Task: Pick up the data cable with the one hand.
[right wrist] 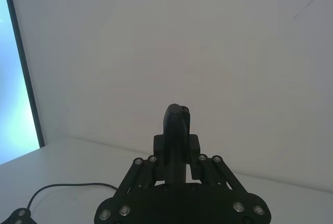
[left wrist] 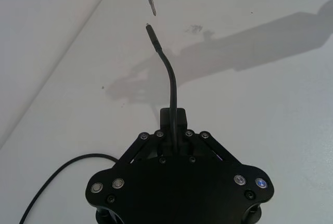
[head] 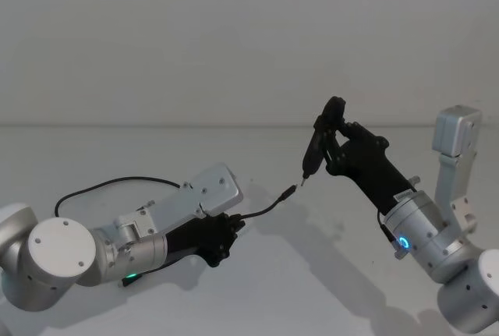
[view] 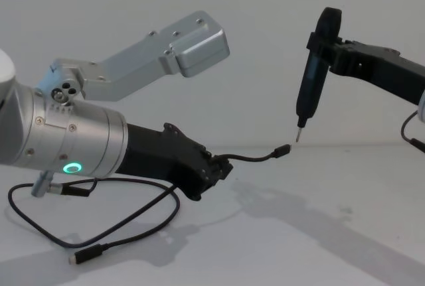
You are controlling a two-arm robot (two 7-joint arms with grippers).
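Gripping data cable (view: 255,158) w/ left gripper (view: 222,165) fingers; right gripper (view: 327,46) fingers clamp pen tool (view: 309,93)

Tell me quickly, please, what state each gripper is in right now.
Left gripper: shut on the data cable, a short way behind one plug.
Right gripper: shut on the pen-shaped tool, tip pointing down.

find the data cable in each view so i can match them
Head: data cable centre, leaving the left gripper up-right.
Left wrist: cable running straight out of the gripper.
Right wrist: likely the distant cord loop.
Chest: cable centre, slack lower left.
Landmark: pen tool, tip just off the plug.
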